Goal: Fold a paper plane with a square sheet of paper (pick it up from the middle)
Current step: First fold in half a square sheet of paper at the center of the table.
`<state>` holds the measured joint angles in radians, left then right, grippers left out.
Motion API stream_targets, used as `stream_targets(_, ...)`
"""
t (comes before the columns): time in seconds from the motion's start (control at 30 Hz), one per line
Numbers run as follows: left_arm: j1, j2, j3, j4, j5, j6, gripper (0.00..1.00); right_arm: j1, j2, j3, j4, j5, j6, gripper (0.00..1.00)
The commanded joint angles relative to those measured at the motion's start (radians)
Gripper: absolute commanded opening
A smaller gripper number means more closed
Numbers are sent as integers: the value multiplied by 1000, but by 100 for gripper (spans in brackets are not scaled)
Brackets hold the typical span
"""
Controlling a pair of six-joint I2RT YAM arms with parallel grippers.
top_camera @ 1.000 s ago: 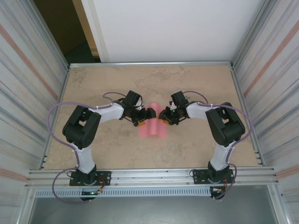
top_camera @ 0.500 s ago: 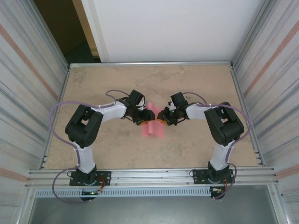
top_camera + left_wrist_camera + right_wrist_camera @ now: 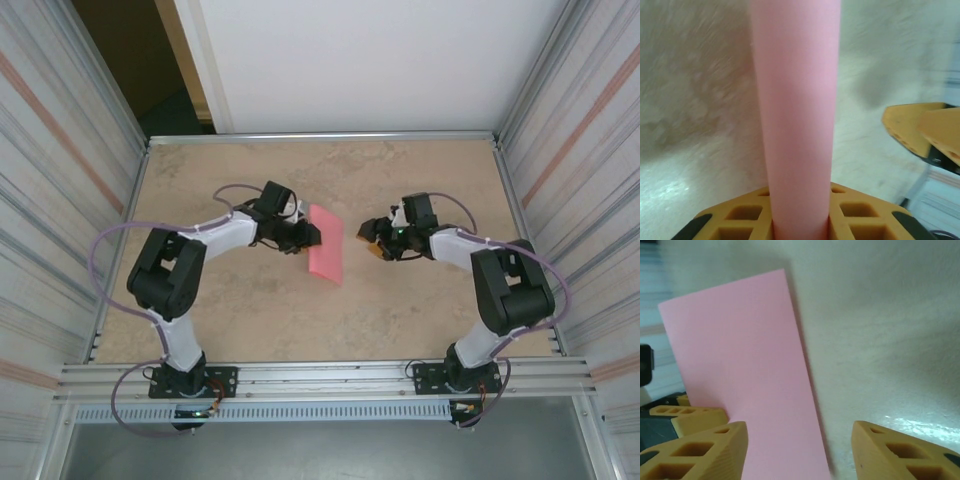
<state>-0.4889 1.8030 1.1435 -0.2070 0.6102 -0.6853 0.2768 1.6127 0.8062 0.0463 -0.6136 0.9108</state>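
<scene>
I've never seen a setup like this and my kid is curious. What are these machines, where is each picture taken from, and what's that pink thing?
Two black-and-white robot arms are bolted at the near edge of a beige stone-patterned table. One picture looks down from above; the other two come from cameras on each wrist, their yellow fingers showing. The left tool pinches a thin pink paper sheet by its edge. The right tool stands open beside it, holding nothing.

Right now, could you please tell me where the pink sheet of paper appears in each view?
Top external: sheet of paper mid-table, between the arms.
Left wrist: centre, rising from the bottom edge.
Right wrist: left half.
Shared landmark: left gripper clamping the sheet's edge.
</scene>
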Motion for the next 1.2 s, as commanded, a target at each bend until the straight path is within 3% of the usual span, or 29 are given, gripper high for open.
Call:
stream_targets(0.0,41,-95,14,143,182,-57,26,-23,-62,-4,86,-104,3,66)
stream_targets(0.17,74,-122,36,264,308,-166,26,-21,-78,19,213,-210,65,78)
stream_targets(0.6,81,-110,66,377,420,-268,27,33,-21,105,391,-343,170,80)
stream_targets(0.8,95,-108,62,305,397,-222,26,22,-27,105,399,-347,180,73)
stream_targets(1.17,117,-101,45,236,358,-181,26,-4,-76,109,307,-338,135,45)
